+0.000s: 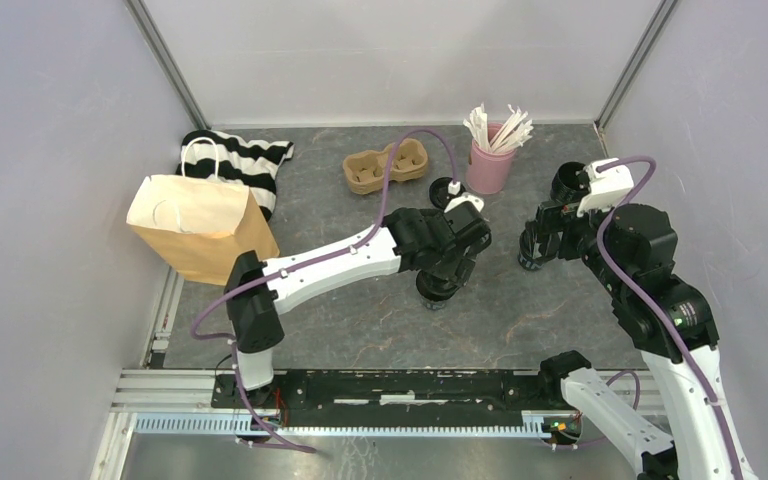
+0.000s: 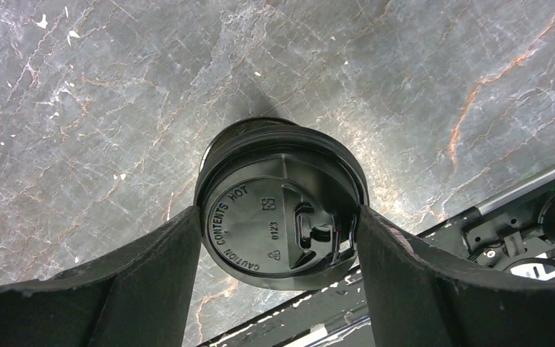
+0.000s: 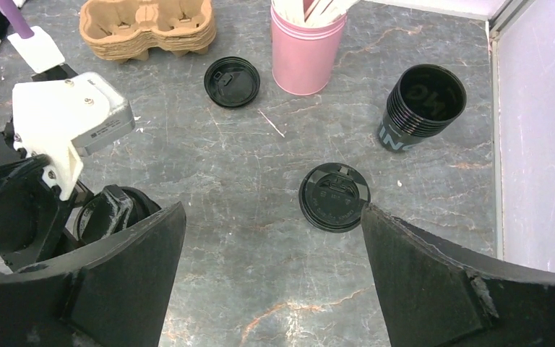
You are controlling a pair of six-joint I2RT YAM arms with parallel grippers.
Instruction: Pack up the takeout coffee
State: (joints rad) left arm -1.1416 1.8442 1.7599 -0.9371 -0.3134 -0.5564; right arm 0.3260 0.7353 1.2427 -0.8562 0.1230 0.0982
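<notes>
The left gripper (image 2: 280, 220) sits over the lidded cup (image 2: 256, 217), which stands near the middle of the bench (image 1: 520, 320). Its two fingers (image 2: 152, 282) press against opposite sides of the lid rim. The black lid is embossed "CAUTION CONTENTS HOT", with "0123" and a small recycling triangle beside the sip hole. The right gripper (image 3: 273, 210) is spread wide and grips nothing. Below it, toward the right edge, is a second black lid (image 3: 334, 196) seen from straight above; whether a cup stands under it cannot be told. A stack of open black cups (image 3: 423, 107) near the back right corner has pale lettering too cut off to read. Along the back edge are a pink cup (image 3: 307, 50) of white sticks, a loose lid (image 3: 232, 81) and brown carrier trays (image 3: 148, 29). A paper bag (image 1: 200, 225) and a striped cloth (image 1: 245, 160) sit by the left edge.
</notes>
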